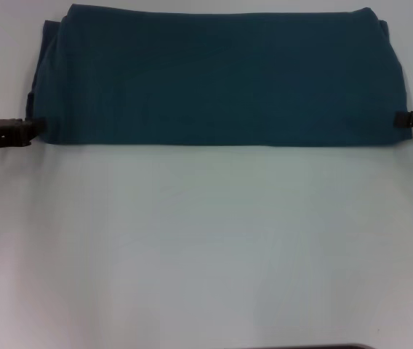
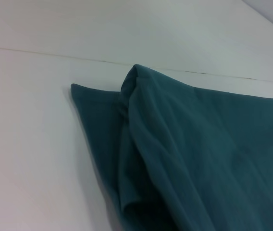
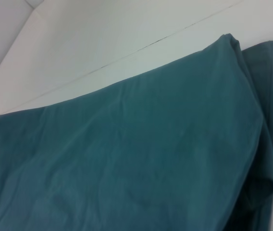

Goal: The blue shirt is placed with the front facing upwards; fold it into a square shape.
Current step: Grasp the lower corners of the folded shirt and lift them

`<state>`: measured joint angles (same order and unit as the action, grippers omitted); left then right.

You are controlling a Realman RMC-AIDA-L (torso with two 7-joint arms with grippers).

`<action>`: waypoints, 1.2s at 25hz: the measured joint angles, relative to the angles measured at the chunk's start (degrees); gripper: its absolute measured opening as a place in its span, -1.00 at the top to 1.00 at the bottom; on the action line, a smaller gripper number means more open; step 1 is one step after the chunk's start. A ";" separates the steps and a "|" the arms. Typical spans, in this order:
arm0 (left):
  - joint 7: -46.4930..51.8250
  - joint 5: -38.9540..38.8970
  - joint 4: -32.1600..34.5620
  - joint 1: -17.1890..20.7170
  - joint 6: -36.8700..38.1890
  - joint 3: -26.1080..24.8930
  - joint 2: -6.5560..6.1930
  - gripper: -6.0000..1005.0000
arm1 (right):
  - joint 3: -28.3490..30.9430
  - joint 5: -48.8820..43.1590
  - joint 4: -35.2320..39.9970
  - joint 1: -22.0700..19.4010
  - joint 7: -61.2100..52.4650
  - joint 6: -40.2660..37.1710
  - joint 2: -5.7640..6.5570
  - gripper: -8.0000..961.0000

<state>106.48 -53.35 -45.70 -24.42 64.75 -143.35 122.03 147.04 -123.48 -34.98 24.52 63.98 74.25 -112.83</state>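
The blue shirt (image 1: 217, 76) lies flat as a wide folded band across the far part of the white table, plain side up, no lettering showing. My left gripper (image 1: 38, 126) sits at the band's near left corner, touching the cloth. My right gripper (image 1: 400, 119) sits at the near right corner, also against the cloth. The left wrist view shows layered folds of the shirt (image 2: 199, 154) with a lower layer sticking out at the far corner. In the right wrist view the shirt (image 3: 127, 154) fills most of the picture, its far corner stacked in two layers.
The white table (image 1: 206, 240) stretches bare in front of the shirt. A thin seam (image 2: 40, 53) runs across the tabletop beyond the shirt, and the seam (image 3: 141, 45) shows again in the right wrist view.
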 joint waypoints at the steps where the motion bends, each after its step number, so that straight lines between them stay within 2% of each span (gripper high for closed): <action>1: 0.00 0.01 0.01 0.00 -0.01 0.00 0.00 0.48 | 0.00 0.00 0.00 0.00 0.00 -0.03 0.00 0.94; 3: 0.00 0.01 -0.19 -0.01 0.27 0.00 0.03 0.57 | 0.00 0.02 0.00 -0.03 0.00 -0.04 0.00 0.94; 8: 0.36 0.01 -0.57 0.30 2.82 -0.12 -0.39 0.93 | 0.00 0.32 -0.01 -0.61 0.00 0.23 0.00 0.94; 11: 0.46 0.01 -1.23 0.92 5.50 -0.46 -0.94 0.97 | 0.05 0.35 -0.03 -1.05 0.18 0.50 0.00 0.94; 19: 0.79 -0.13 -4.36 3.15 10.59 -0.74 -1.11 0.97 | 2.13 0.45 -1.00 -2.78 2.05 4.47 -0.47 0.94; 24: 1.03 -0.08 -4.98 4.43 14.50 -0.78 -2.03 0.97 | 4.39 0.45 -3.79 -5.57 2.17 7.63 -1.59 0.94; 30: 0.90 -0.03 -5.07 5.51 19.18 -0.84 -3.46 0.97 | 7.21 0.44 -4.38 -8.25 2.19 10.88 -1.93 0.94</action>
<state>107.39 -53.38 -50.77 -18.91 83.93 -144.20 118.57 154.25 -123.04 -39.36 16.27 66.17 85.12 -114.76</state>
